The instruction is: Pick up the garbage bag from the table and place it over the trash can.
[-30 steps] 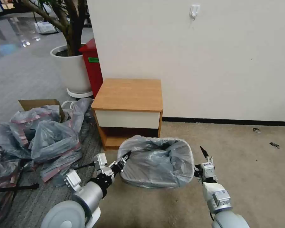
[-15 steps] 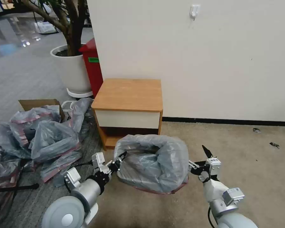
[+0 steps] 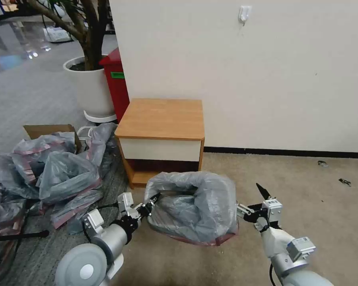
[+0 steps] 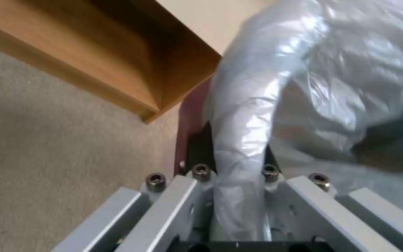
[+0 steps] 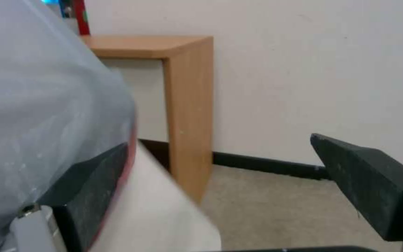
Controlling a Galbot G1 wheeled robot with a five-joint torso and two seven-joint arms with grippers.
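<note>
Our left gripper (image 3: pixel 150 205) is clamped on the garbage bag (image 3: pixel 195 206), which drapes over the trash can (image 5: pixel 164 210) just to its right; to the right of the bag, our right gripper (image 3: pixel 252 202) stands spread apart, one finger (image 5: pixel 94 182) under the bag's edge

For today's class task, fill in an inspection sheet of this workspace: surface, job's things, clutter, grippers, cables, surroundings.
Surface: table top bare; beige carpet before it.
Job's things: garbage bag draped over the trash can, pink rim low on its sides.
Clutter: heap of bags and cardboard box on the robot's left; scraps on carpet.
Grippers: left gripper shut on bag film; right gripper open, one finger against the bag's right side.
Cables: black cable on each robot arm.
Surroundings: wall, red bin, plant pot.
</note>
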